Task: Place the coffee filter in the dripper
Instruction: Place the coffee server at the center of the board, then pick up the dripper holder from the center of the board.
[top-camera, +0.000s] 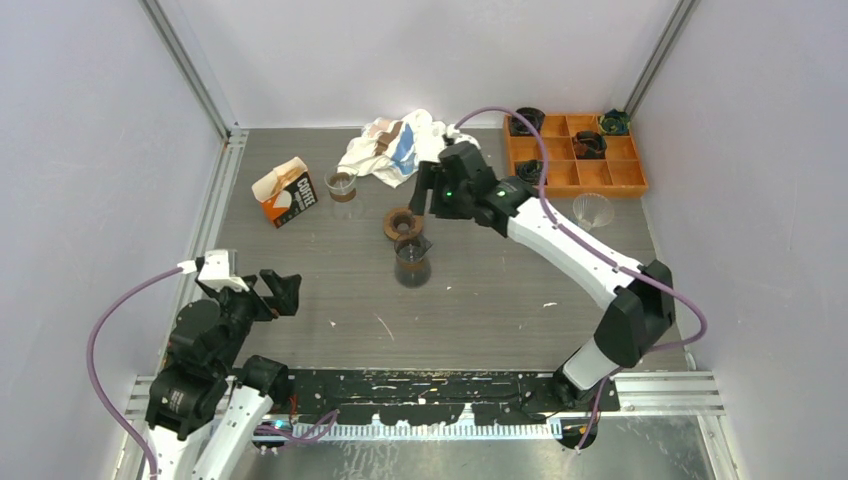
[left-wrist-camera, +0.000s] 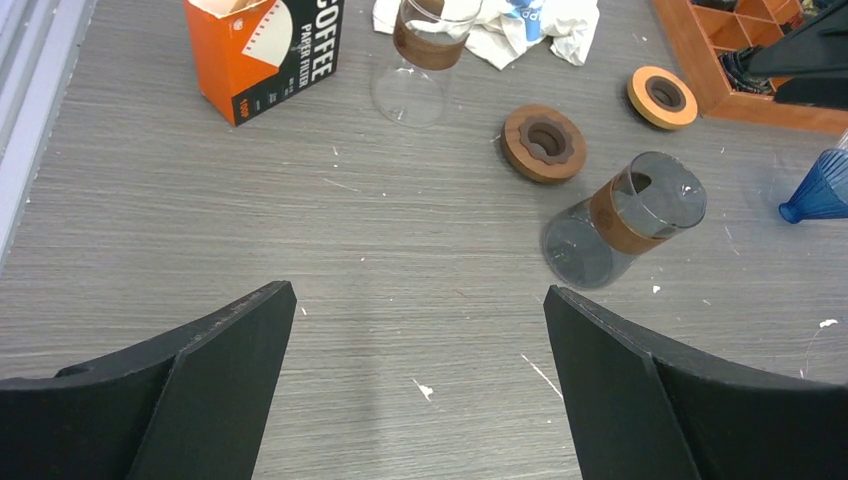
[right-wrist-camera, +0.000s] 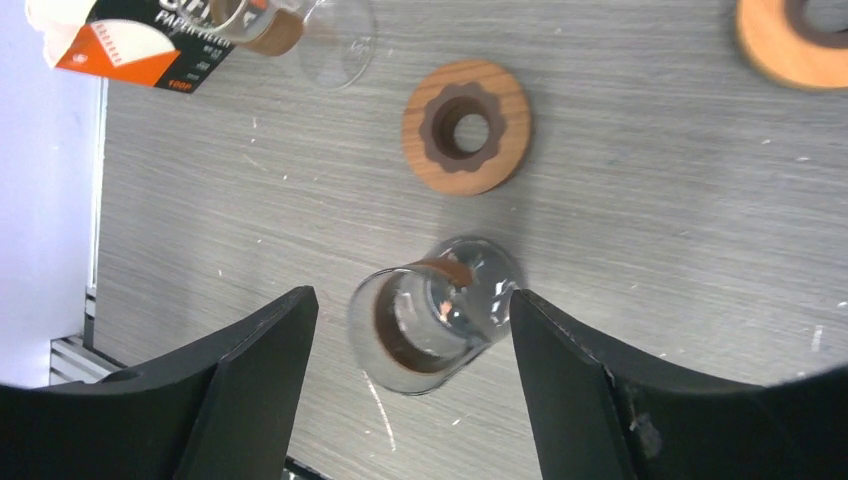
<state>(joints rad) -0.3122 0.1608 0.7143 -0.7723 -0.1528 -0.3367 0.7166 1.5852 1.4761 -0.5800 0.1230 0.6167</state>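
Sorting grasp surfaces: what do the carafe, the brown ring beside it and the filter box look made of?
Carafe: clear glossy glass; the table shows through. Its brown collar could be wood or leather. Ring: matte wood, going by the grain, with a darker inner part. Box: printed cardboard, apparently, its top open.

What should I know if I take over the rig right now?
Left gripper: open, empty, at the near left.
Right gripper: open, empty, above the glass carafe, which stands beside the wooden ring.
Coffee filter box: far left, top open, white filters showing.
Cone dripper: on the table in front of the orange tray, no filter in it.
Done: no filter is out yet.
Left: take a filter from the box and seat it in the dripper.
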